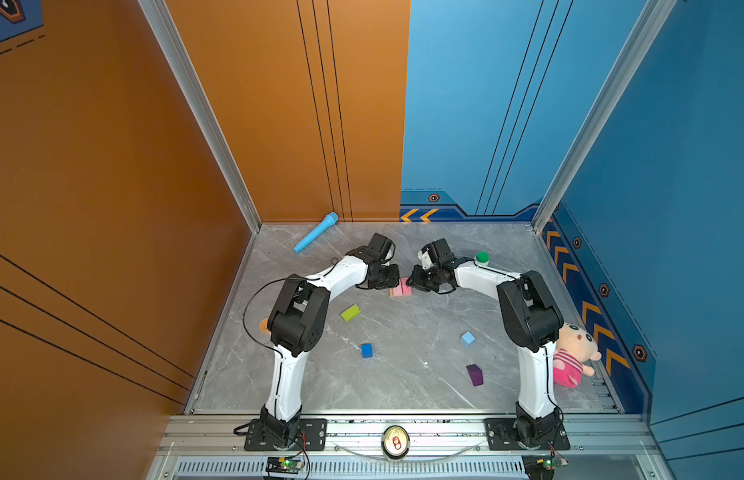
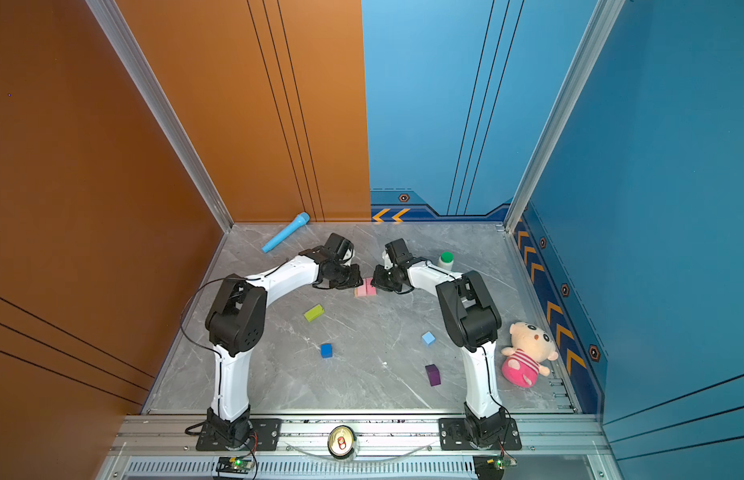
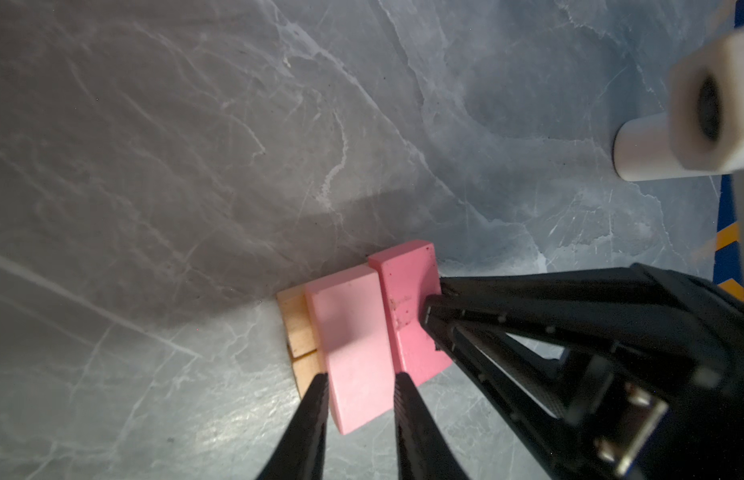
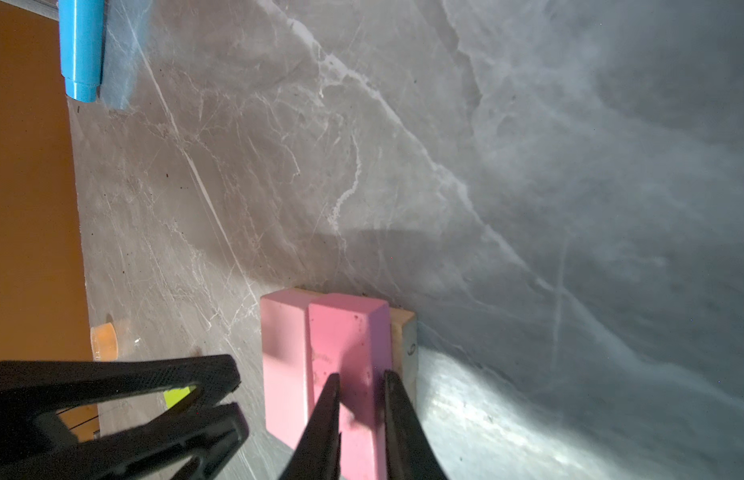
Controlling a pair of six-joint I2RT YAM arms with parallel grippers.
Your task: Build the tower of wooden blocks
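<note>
- The tower so far sits at the far middle of the grey marble table (image 1: 403,374), between the two grippers and well clear of the walls. It is two tan bars (image 3: 297,328) side by side, with two pink bars laid across them.
- The left gripper (image 3: 362,384) is part open astride the lighter pink bar (image 3: 349,324), one finger by each long side. That bar lies flat on the tan bars.
- The right gripper (image 4: 362,384) is part open at the darker pink bar (image 4: 349,336), one finger over its top face and one by its outer side. The bar's top edge stands higher than its neighbour's.
- The two pink bars meet along one long edge with only a thin seam between them. The tan ends stick out past the pink layer on both outer sides.
- In both top views the two gripper heads nearly meet over the pile, leaving little room between them.
- The loose wood blocks lie well apart on the open table nearer the front rail: the lime-green bar (image 1: 350,312), dark-blue cube (image 1: 366,350), light-blue cube (image 1: 467,338) and dark-purple block (image 1: 475,375).
- The ground between these blocks is bare, and a wide bare strip runs along the front edge between the arm bases.
- A light-blue toy microphone (image 1: 316,232) lies near the back left corner. A white bottle with green cap (image 1: 482,258) stands just behind the right forearm.
- A plush doll (image 1: 573,353) leans at the right edge beside the right arm's elbow.
</note>
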